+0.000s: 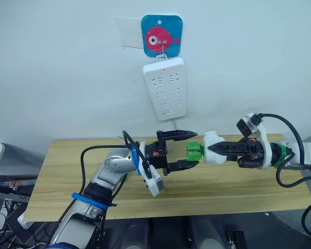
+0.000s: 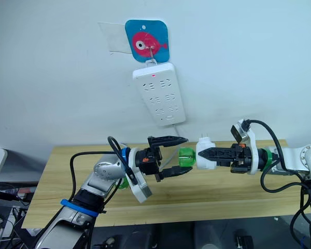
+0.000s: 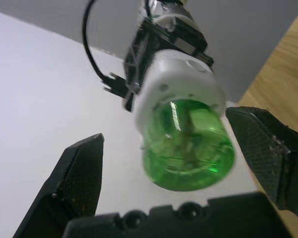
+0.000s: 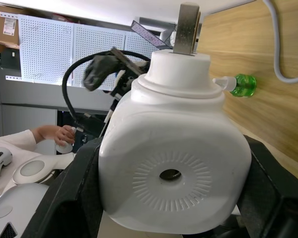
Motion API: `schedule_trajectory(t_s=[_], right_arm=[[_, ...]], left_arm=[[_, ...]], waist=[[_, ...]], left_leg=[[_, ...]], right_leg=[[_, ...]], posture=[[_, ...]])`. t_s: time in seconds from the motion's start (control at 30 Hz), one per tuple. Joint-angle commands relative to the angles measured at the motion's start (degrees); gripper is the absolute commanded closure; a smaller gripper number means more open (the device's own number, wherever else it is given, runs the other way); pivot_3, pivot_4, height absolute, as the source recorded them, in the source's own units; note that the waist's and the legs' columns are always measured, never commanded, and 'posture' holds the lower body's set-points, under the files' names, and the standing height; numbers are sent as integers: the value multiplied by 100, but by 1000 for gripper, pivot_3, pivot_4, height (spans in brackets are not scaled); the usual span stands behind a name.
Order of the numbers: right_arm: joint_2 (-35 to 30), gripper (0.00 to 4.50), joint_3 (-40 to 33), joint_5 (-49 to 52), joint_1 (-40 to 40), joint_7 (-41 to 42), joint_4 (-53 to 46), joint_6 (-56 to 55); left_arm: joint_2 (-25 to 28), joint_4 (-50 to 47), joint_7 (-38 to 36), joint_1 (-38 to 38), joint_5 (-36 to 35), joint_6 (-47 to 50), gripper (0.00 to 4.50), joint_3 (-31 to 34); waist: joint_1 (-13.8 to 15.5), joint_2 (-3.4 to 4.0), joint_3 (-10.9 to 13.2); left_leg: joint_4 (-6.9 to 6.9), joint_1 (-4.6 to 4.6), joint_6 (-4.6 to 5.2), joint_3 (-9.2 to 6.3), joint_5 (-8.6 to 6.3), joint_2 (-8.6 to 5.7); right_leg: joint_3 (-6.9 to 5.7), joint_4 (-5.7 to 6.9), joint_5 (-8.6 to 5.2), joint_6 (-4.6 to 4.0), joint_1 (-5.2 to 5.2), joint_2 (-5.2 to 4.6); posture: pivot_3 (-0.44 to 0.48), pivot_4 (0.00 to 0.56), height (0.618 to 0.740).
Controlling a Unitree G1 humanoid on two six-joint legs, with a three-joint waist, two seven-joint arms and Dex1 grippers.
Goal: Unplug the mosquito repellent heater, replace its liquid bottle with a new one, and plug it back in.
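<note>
One step looks done: the mosquito repellent heater [image 1: 213,147] is off the power strip [image 1: 166,88], which hangs bare on the wall under a fish-printed hook plate [image 1: 161,35]. By my reading the bottle swap is only just starting, and fitting the new one and plugging back in are all still ahead.

Going left to right: the left gripper [image 1: 189,150] is held above the wooden table [image 1: 62,171] with its jaws spread wide, one black finger above and one below the liquid bottle [image 1: 194,152]. In the left wrist view the textured, wedge-shaped pads [image 3: 82,171] stand clear of the bottle on both sides, so nothing is gripped yet. That bottle is round, glossy translucent green plastic, its neck seated in the heater's white collar.

Next comes the heater itself, smooth rounded white plastic, with a ribbed ring around a round vent hole on its face and flat metal prongs at one end. The right gripper [image 1: 220,147] is clenched around its body, holding it out sideways in mid-air between the two arms.

On the table behind lies the new one [image 4: 238,85], a small green bottle with a white tip that is probably its cap, though it is too small to be sure.
</note>
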Motion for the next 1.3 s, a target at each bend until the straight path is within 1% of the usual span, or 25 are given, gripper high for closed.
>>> schedule_trajectory(t_s=[0.03, 0.2, 0.4, 0.47, 0.5, 0.53, 0.57, 0.6, 0.67, 0.7, 0.73, 0.8, 0.83, 0.87, 0.9, 0.93, 0.97, 1.0, 1.07, 1.13, 1.2, 1.3], right_arm=[[-33, 1462, -83, 207, -30, 79, -132, 8], [-37, 1462, -83, 207, -5, 128, -164, 37], [-71, 1462, -75, 207, -10, 145, -184, 61], [-91, 1462, -64, 207, -21, 137, -195, 69], [-124, 1462, -54, 207, -27, 147, -210, 90], [-149, 1462, -45, 207, -32, 157, -221, 104], [-204, 1462, -34, 180, -29, 189, -260, 151], [-243, 1462, -25, 162, -25, 213, -287, 182], [-299, 1462, -50, -1, 0, 341, -360, 280], [-320, 1462, -58, -99, 3, 429, -379, 336], [-341, 1462, -90, -311, 15, 592, -445, 413], [-351, 1462, -118, -596, 1, 812, -450, 489], [-350, 1462, -132, -707, -4, 912, -443, 508], [-335, 1462, -134, -814, -42, 1017, -433, 528], [-320, 1462, -142, -920, -70, 1121, -434, 549], [-320, 1462, -147, -1032, -79, 1257, -493, 586], [-325, 1462, -146, -1118, -78, 1372, -546, 622], [-333, 1462, -148, -1192, -68, 1471, -589, 645], [-341, 1462, -143, -1300, -48, 1592, -632, 657], [-339, 1462, -126, -1450, -56, 1711, -661, 681], [-334, 1462, -119, -1564, -70, 1813, -668, 704], [-300, 1462, -123, -1693, -94, 1924, -659, 726]], left_arm=[[90, 26, 130, -28, -5, -109, 858, -148], [173, 83, 167, -4, -70, -88, 2273, -311], [190, 129, 217, -46, -211, 0, 2282, -410], [204, -81, -108, 31, -909, 568, 2282, -619], [266, -497, -477, 128, -1726, 1497, 2282, -772], [318, -812, -742, 197, -2305, 2183, 2282, -866], [408, -1210, -944, 251, -2942, 3070, 2282, -896], [468, -1494, -1077, 289, -3355, 3688, 2282, -887], [678, -1889, -1379, 276, -3751, 4614, 2282, -847], [790, -2067, -1422, 253, -4065, 5292, 2282, -798], [888, -2263, -1236, 136, -4757, 6338, 2282, -664], [1026, -2487, -685, -149, -6400, 8316, 2282, -336], [1036, -2536, -475, -247, -6907, 8920, 2282, -193], [1100, -2188, -170, -416, -8085, 9884, 2282, -32], [1124, -1919, 85, -533, -8915, 10586, 2282, 114], [1162, -1371, 488, -655, -10121, 11285, 2282, 186], [1120, -932, 804, -722, -10786, 11747, 2282, 290], [1078, -683, 1071, -752, -11151, 11979, 2282, 358], [1072, -261, 1386, -813, -11369, 12548, 2282, 313], [1065, -258, 1613, -767, -11357, 12909, 2282, 251], [1040, -435, 1799, -689, -11614, 13127, 2282, 236], [937, -606, 2083, -630, -11832, 13183, 2282, 323]], waist=[[-16, 0, 0], [-43, 0, 0], [-76, 0, 0], [-94, 0, 0], [-103, 0, 0], [-120, 0, 0], [-138, 0, 0], [-148, 1, 0], [-153, 2, 0], [-154, 2, 0], [-153, 3, -1], [-151, 2, -1], [-148, 2, -1], [-146, 2, -1], [-154, 2, -1], [-160, 3, -1], [-160, 3, -1], [-165, 3, -1], [-170, 2, -1], [-172, 2, -1], [-160, 2, -1], [-148, 2, -1]], left_leg=[[0, 0, 0, 0, 0, 0], [0, -1, 0, -3, 0, 0], [0, -1, 0, -4, 0, 0], [0, -1, 1, -4, 0, 0], [1, -2, 1, -4, 0, 0], [1, -3, 1, -5, 0, 0], [1, -5, 1, -7, 0, 0], [0, -5, 1, -11, 0, 1], [0, -6, 1, -17, 0, 2], [0, -7, 1, -20, 1, 3], [0, -4, 1, -21, 1, 4], [2, -5, 2, -20, 3, 2], [9, -7, 3, -25, 3, 2], [13, -7, 3, -26, 3, 0], [15, -7, 3, -27, 3, -1], [19, -6, 3, -28, 3, -1], [21, -5, 4, -28, 3, -1], [21, -4, 4, -28, 3, -1], [22, -3, 4, -27, 2, 2], [22, -5, 4, -25, 2, 2], [24, -5, 3, -19, 3, 2], [37, -5, 2, -19, 3, 2]], right_leg=[[0, 0, 0, 0, 0, 0], [-1, 0, 0, 0, 0, 0], [-2, 0, 0, 0, 0, 0], [-2, 0, 0, 0, 0, 0], [-1, 1, 0, 0, 0, 0], [-2, 1, 0, 0, 0, -1], [-1, 0, 0, 0, 0, -1], [-2, -1, 0, 0, -2, -1], [-5, -1, 0, 0, -4, -1], [-9, 0, -1, -1, -4, 1], [-9, 2, -1, -1, -3, 3], [-8, 4, -1, -1, -2, 4], [-11, 5, 0, 0, -2, 4], [-11, 5, 0, 1, -1, 4], [-13, 5, 0, 2, 1, 4], [-14, 7, 1, 2, 0, 6], [-16, 8, 0, 2, 0, 12], [-17, 10, 0, 3, 0, 15], [-19, 10, 0, 3, -2, 36], [-17, 10, 0, 2, -5, 41], [-15, 12, 0, 2, -5, 40], [-6, 15, 1, 3, -3, 30]], posture=[[-143, 250, 740], [-147, 252, 740], [-146, 251, 740], [-146, 251, 740], [-146, 252, 740], [-146, 252, 740], [-146, 252, 740], [-146, 252, 740], [-141, 248, 740], [-141, 248, 740], [-143, 245, 740], [-143, 245, 740], [-139, 244, 740], [-138, 240, 740], [-138, 240, 740], [-136, 235, 740], [-137, 233, 740], [-138, 232, 740], [-136, 230, 740], [-136, 230, 740], [-130, 233, 740], [-129, 231, 740]])
